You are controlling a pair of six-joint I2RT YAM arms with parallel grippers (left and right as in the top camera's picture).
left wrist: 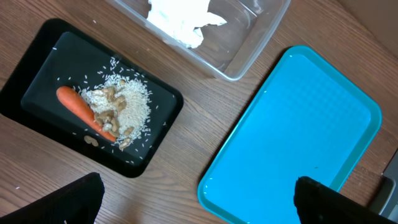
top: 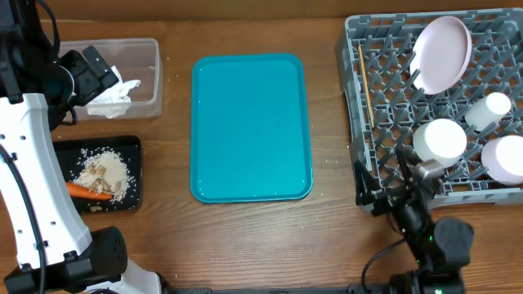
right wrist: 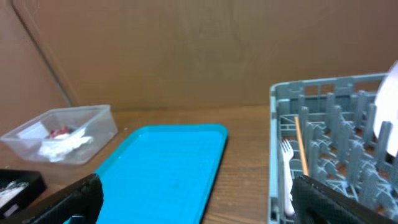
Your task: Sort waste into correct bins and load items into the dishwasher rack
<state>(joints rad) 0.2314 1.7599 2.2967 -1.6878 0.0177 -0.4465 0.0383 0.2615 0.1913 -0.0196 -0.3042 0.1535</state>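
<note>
The clear tub (top: 145,75) at far left holds crumpled white tissue (top: 112,98); the right wrist view also shows a red wrapper (right wrist: 60,132) in it. The black tray (top: 131,155) holds rice (top: 110,170) and an orange carrot (top: 88,192). The grey rack (top: 384,114) at right holds a pale pink plate (top: 442,55), two bowls (top: 440,140) (top: 507,158), a cup (top: 488,110), a chopstick (top: 365,86) and a fork (right wrist: 287,168). My left gripper (top: 96,65) is open and empty over the tub. My right gripper (top: 382,184) is open and empty at the rack's near-left corner.
A teal serving tray (top: 251,126) lies bare in the middle of the wooden table, between the bins and the rack. A few rice grains lie on the table near the tray's right edge. A brown cardboard wall stands behind the table.
</note>
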